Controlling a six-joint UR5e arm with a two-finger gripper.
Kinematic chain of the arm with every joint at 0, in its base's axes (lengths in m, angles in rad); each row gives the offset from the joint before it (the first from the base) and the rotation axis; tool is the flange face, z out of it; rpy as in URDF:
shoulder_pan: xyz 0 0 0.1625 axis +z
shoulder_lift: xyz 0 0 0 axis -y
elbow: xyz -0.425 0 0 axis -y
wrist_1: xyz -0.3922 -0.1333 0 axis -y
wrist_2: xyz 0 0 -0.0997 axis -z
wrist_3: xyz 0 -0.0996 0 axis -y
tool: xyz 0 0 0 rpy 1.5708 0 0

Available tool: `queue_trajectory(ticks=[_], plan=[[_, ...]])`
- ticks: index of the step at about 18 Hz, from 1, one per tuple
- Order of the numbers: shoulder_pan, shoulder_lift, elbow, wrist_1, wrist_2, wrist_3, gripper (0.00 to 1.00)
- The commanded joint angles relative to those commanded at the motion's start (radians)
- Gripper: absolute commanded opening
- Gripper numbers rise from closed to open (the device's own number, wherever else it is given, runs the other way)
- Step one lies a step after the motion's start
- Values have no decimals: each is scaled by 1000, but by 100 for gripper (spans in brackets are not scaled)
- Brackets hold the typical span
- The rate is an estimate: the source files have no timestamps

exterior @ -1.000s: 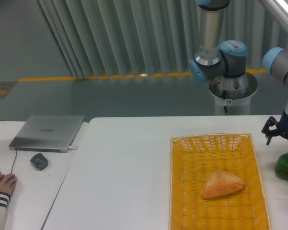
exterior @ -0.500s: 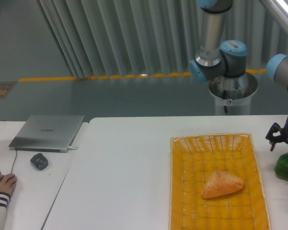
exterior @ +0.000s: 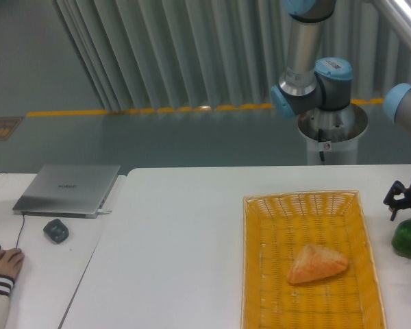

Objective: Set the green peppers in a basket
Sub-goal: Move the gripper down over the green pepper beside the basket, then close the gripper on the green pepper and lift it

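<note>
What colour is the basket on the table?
Yellow-orange woven wicker; the basket shows clearly in the fixed camera view.

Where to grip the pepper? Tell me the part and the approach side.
Grip the pepper across its rounded body, coming from above. It sits on the table right of the basket, with the gripper close above it; its right side is cut off by the frame.

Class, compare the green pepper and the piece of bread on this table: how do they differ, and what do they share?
The green pepper is glossy green and lumpy; the bread is tan and triangular. The pepper sits on the white table, right of the basket; the bread lies inside it. They look similar in size.
</note>
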Motion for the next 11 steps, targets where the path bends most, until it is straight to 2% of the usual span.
queue_trajectory(ticks=[5,6,8,11], plan=[[-15,-31,-2,26,37,2,100],[-24,-37,-2,31,37,2,97],[-26,-41,-2,34,37,2,78],[-26,-43,-2,34,37,3,57]])
